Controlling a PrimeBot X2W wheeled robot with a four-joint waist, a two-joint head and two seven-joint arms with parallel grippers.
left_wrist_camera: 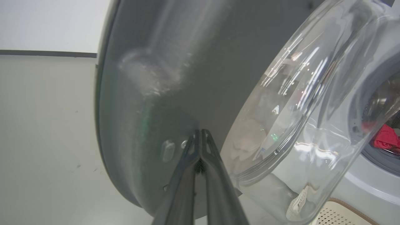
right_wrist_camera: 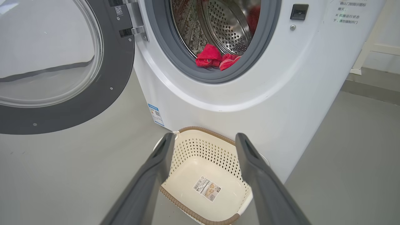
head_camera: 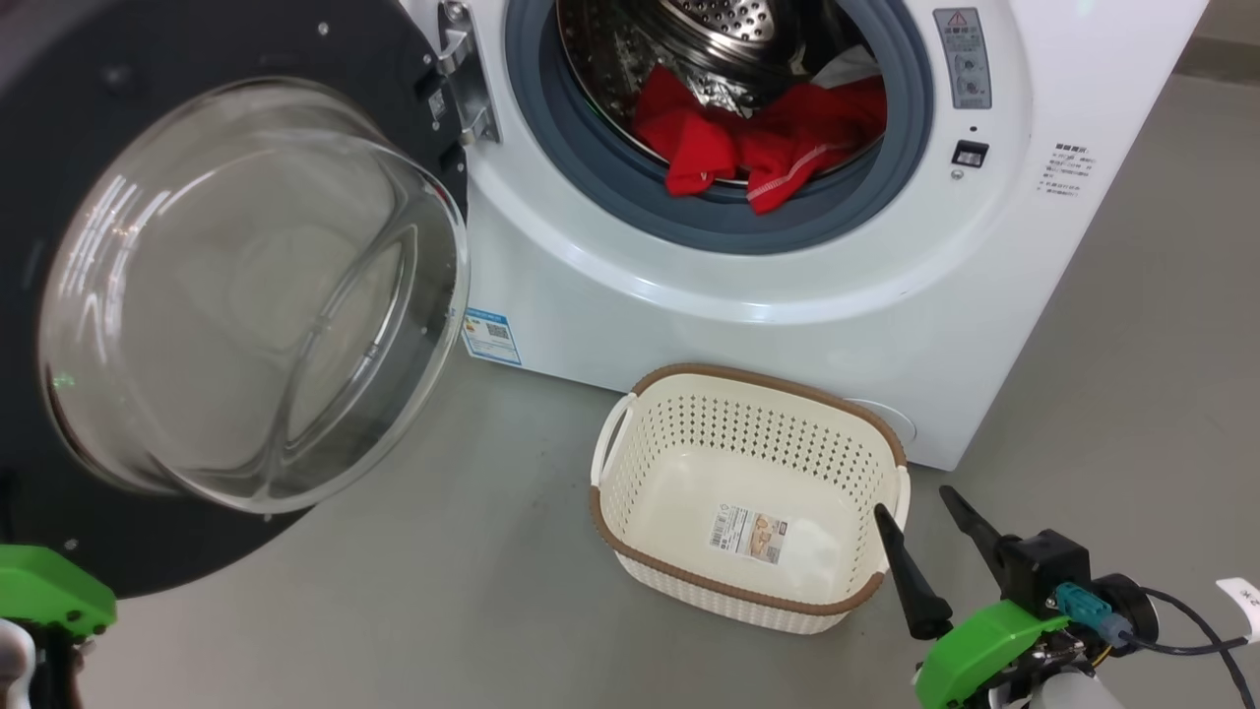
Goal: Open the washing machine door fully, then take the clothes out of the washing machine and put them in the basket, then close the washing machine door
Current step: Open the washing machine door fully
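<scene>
**A:** Where is the washing machine door (head_camera: 246, 295)?

**B:** It is swung wide open to the left of the washing machine (head_camera: 787, 325) and hangs on its hinge (head_camera: 463, 69) at the left edge of the opening. In the head view the glass bowl bulges toward the camera, ringed by the dark rim.

**A:** And the clothes (head_camera: 768, 138)?

**B:** They are inside the machine, bunched at the bottom front of the steel drum (head_camera: 728, 30). The red fabric spills over the lower lip onto the grey rubber ring (head_camera: 591, 167), and a white piece shows behind it on the right.

**A:** Where is the basket (head_camera: 748, 379)?

**B:** It stands upright on the grey floor (head_camera: 394, 591), just in front of the machine and below the opening, a little to the right. A paper label (head_camera: 750, 535) lies on its bottom. On the machine's front, a blue sticker (head_camera: 489, 335) sits low, to the basket's left.

**A:** What is the left hand (left_wrist_camera: 200, 132) doing?

**B:** Its two fingers are pressed together with nothing between them. The tips are right at the door's dark inner face, just beside the glass bowl. I cannot tell whether they touch it.

**A:** And the right hand (head_camera: 913, 502)?

**B:** Its fingers are spread wide apart and hold nothing. It hangs low on the right, just beside the basket's right end. In its own wrist view the two fingers frame the basket, with the drum and the red fabric above.
</scene>
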